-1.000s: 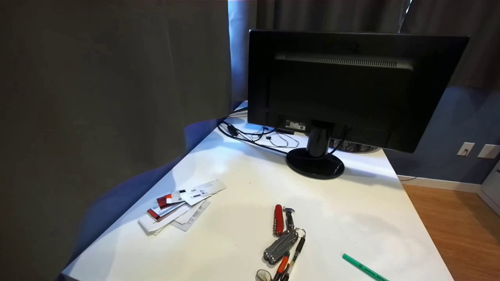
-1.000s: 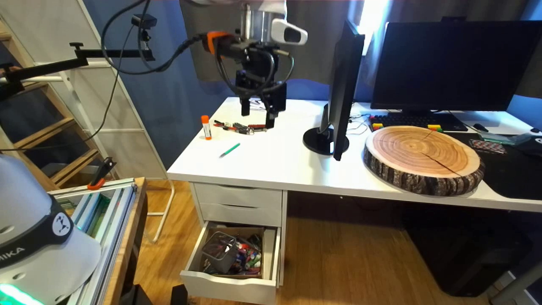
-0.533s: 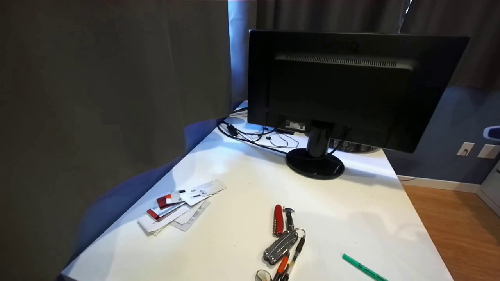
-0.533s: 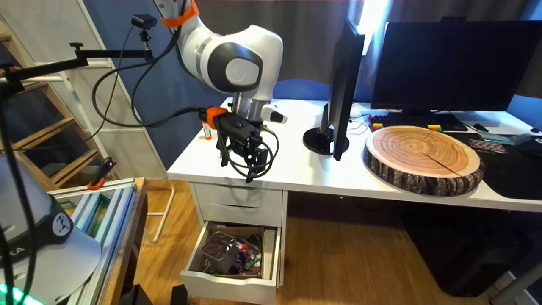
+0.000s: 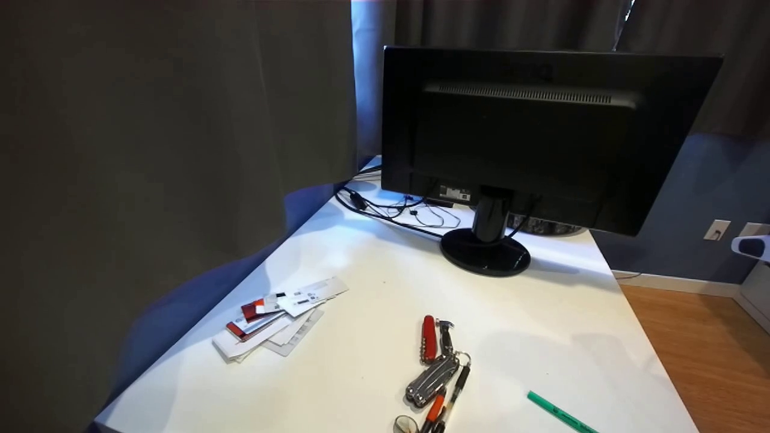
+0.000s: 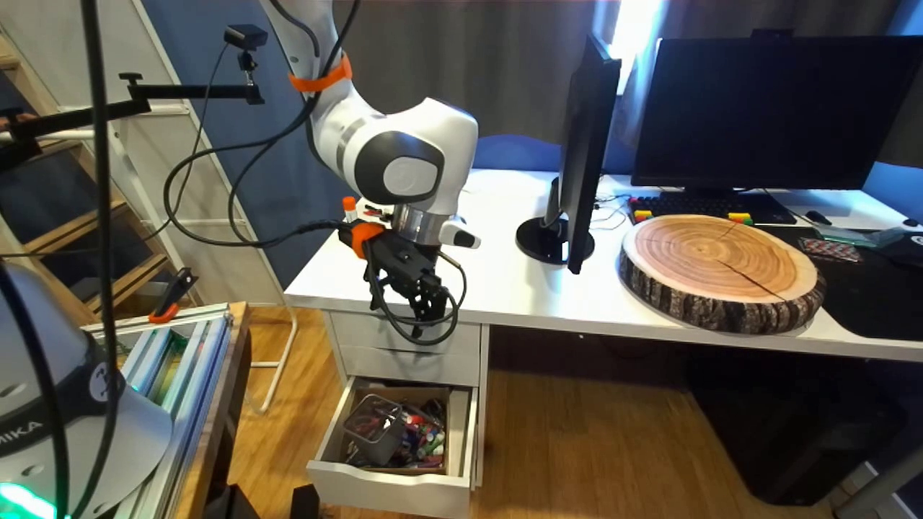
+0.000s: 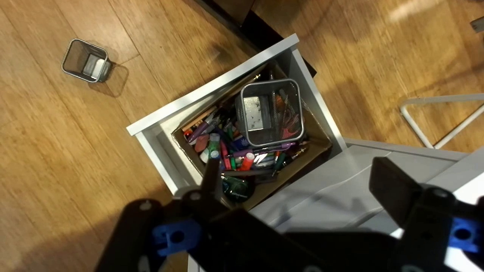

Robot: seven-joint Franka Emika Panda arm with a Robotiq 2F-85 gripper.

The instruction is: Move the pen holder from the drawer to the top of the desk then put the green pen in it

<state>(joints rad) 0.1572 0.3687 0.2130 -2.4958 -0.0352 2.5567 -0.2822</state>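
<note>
Pen holder (image 6: 376,429): not yet transferred. It sits inside the open drawer (image 6: 393,491), at the near side of an exterior view, among loose markers (image 7: 247,161) in a cardboard box (image 7: 315,132). Its open end faces upward; whether it leans cannot be confirmed. (A similar wire-mesh cup (image 7: 85,62) is on the wooden floor (image 7: 45,151) outside the drawer; it is judged to be no part of this job.) Of the required operations, only the preconditions are met: the drawer is open and the holder is exposed from above.

Robotiq gripper (image 7: 297,175): above the drawer, jaws spread wide, nothing between them. It is apart from the pen holder and no grip is established. The step in hand is judged to be the approach for the first grasp. Remaining here: close on the holder's wall, then lift it clear of the markers, which may snag the mesh.

Desk (image 6: 505,288): destination surface, next in depth. Remaining: set the holder upright on the white top.

Green pen (image 5: 562,412): lying loose on the desk top, apart from the multitool (image 5: 432,380). Insertion into the holder is the last operation and, by the task order, follows placement.

Monitor (image 5: 541,144): standing farther along the desk top, beyond the pen; no action on it is called for.
</note>
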